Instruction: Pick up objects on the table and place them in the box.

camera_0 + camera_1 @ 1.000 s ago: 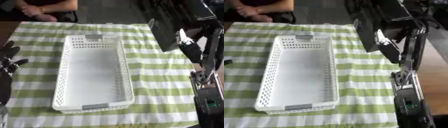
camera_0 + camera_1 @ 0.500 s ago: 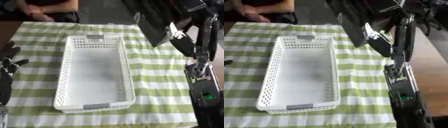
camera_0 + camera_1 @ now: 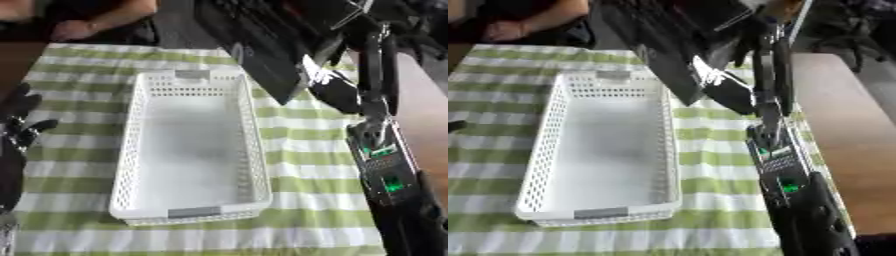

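A long white perforated box (image 3: 252, 150) lies lengthwise on the green-striped cloth, with nothing inside. My right hand (image 3: 336, 93) hangs above and just right of the box's far right corner. It is shut on a large flat black object (image 3: 254, 45), held tilted, whose lower edge hovers over the box's far right rim. The object's upper part runs out of the top of the view. My left hand (image 3: 19, 131) rests open at the left edge of the left eye view, fingers up, well apart from the box.
The striped cloth (image 3: 306, 185) covers the table around the box. Bare brown tabletop (image 3: 846, 125) shows on the right, past the cloth's edge. My right forearm (image 3: 785, 175) crosses the cloth from the lower right.
My right hand has carried the black object leftward, from beside the box's right side to above its far right corner. The left hand has stayed put.
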Robot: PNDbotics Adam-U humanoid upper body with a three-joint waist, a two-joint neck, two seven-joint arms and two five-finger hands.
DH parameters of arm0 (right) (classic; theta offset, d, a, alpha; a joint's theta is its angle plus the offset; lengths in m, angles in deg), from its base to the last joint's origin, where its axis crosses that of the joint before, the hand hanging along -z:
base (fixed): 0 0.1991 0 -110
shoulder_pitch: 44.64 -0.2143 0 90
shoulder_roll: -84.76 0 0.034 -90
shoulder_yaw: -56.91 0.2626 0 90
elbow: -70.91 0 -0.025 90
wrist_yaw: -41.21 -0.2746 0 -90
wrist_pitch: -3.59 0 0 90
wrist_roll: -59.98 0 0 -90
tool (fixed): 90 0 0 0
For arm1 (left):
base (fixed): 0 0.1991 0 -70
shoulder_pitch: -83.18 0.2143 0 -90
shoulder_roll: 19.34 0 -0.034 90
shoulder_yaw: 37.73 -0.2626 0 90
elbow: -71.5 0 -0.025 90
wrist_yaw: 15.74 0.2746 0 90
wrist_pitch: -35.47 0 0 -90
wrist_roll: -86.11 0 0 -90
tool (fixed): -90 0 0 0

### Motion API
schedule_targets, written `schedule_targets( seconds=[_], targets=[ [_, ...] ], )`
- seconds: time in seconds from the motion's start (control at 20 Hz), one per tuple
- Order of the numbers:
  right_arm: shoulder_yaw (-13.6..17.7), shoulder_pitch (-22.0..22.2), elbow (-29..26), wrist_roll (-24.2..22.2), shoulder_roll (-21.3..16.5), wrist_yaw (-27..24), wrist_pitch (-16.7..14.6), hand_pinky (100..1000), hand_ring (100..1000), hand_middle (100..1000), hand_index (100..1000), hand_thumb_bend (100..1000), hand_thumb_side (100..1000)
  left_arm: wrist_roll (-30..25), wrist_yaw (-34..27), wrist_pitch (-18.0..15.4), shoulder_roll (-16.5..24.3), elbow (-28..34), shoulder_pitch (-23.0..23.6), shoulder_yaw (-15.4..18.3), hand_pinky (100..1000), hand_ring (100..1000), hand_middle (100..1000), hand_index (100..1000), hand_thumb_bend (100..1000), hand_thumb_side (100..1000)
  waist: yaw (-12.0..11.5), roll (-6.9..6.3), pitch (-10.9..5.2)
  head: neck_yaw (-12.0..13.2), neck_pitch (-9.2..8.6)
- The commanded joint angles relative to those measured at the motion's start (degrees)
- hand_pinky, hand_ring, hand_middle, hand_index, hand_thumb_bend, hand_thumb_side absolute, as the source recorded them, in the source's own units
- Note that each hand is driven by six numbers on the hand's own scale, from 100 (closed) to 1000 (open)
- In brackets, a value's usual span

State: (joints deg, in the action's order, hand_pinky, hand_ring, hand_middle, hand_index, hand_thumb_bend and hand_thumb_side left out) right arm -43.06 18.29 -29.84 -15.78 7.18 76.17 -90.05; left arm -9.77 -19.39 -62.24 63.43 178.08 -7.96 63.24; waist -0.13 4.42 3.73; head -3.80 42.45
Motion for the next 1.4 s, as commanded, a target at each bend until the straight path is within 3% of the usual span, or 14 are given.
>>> schedule_targets(
  seconds=[0.05, 0.4, 0.65, 0.7, 0.8, 0.85, 0.9, 0.95, 1.1, 1.2, 1.4],
  targets=[
    [-0.9, -0.98, 0.82, -1.12, -0.38, 0.57, -1.04, 238, 303, 317, 488, 124, 539, -0.15, -0.22, 0.0, 0.39, 0.87, -0.39, -0.18, 781, 1000, 1000, 826, 154, 1000, -0.16, -0.12, -0.61, -0.25, -0.87],
    [-3.24, -1.14, 4.49, -3.2, -0.68, 1.91, -3.5, 235, 301, 315, 487, 154, 531, -0.18, -0.23, 0.02, 0.41, 0.89, -0.41, -0.22, 781, 1000, 1000, 826, 153, 1000, -0.3, -0.11, -0.57, -0.34, -0.88],
    [-5.13, -1.8, 6.08, -4.81, -0.8, 2.07, -5.35, 235, 301, 316, 487, 129, 545, -0.27, -0.26, 0.02, 0.43, 0.82, -0.4, -0.3, 781, 1000, 1000, 826, 153, 1000, -0.34, -0.12, -0.58, -0.47, -0.91],
    [-5.43, -1.98, 6.23, -5.09, -0.82, 1.99, -5.66, 236, 302, 316, 486, 163, 545, -0.29, -0.27, 0.02, 0.43, 0.81, -0.4, -0.32, 781, 1000, 1000, 826, 154, 1000, -0.36, -0.12, -0.59, -0.51, -0.9],
    [-6.64, -2.68, 6.59, -6.13, -0.85, 1.77, -6.54, 236, 303, 317, 486, 121, 550, -0.34, -0.28, 0.02, 0.44, 0.78, -0.4, -0.36, 781, 1000, 1000, 826, 153, 1000, -0.44, -0.11, -0.62, -0.62, -0.87],
    [-7.22, -3.01, 6.83, -6.68, -0.82, 1.65, -6.94, 236, 303, 321, 486, 100, 607, -0.37, -0.29, 0.02, 0.44, 0.77, -0.4, -0.39, 781, 1000, 1000, 826, 153, 1000, -0.47, -0.12, -0.63, -0.66, -0.86],
    [-7.65, -3.25, 7.07, -7.14, -0.79, 1.56, -7.27, 236, 303, 317, 486, 119, 550, -0.39, -0.3, 0.02, 0.43, 0.77, -0.41, -0.41, 781, 1000, 1000, 826, 153, 1000, -0.5, -0.12, -0.64, -0.7, -0.87],
    [-8.08, -3.46, 7.37, -7.67, -0.75, 1.48, -7.62, 236, 303, 320, 486, 100, 584, -0.41, -0.31, 0.02, 0.43, 0.76, -0.41, -0.43, 781, 1000, 1000, 826, 153, 1000, -0.52, -0.12, -0.65, -0.71, -0.88],
    [-8.93, -3.8, 8.14, -9.06, -0.71, 1.26, -8.56, 241, 308, 322, 490, 122, 557, -0.44, -0.33, 0.01, 0.43, 0.77, -0.41, -0.45, 781, 1000, 1000, 826, 153, 1000, -0.57, -0.09, -0.66, -0.74, -0.86],
    [-9.42, -3.9, 8.67, -10.34, -0.73, 1.13, -9.3, 287, 345, 355, 517, 188, 584, -0.49, -0.33, 0.02, 0.43, 0.76, -0.42, -0.48, 781, 1000, 1000, 826, 153, 1000, -0.61, -0.07, -0.65, -0.76, -0.9],
    [-9.96, -3.8, 9.62, -14.8, -0.84, 1.8, -11.47, 486, 508, 495, 650, 323, 668, -0.52, -0.32, 0.02, 0.43, 0.75, -0.42, -0.49, 781, 1000, 1000, 826, 153, 1000, -0.64, -0.06, -0.62, -0.72, -0.84]
  ],
)
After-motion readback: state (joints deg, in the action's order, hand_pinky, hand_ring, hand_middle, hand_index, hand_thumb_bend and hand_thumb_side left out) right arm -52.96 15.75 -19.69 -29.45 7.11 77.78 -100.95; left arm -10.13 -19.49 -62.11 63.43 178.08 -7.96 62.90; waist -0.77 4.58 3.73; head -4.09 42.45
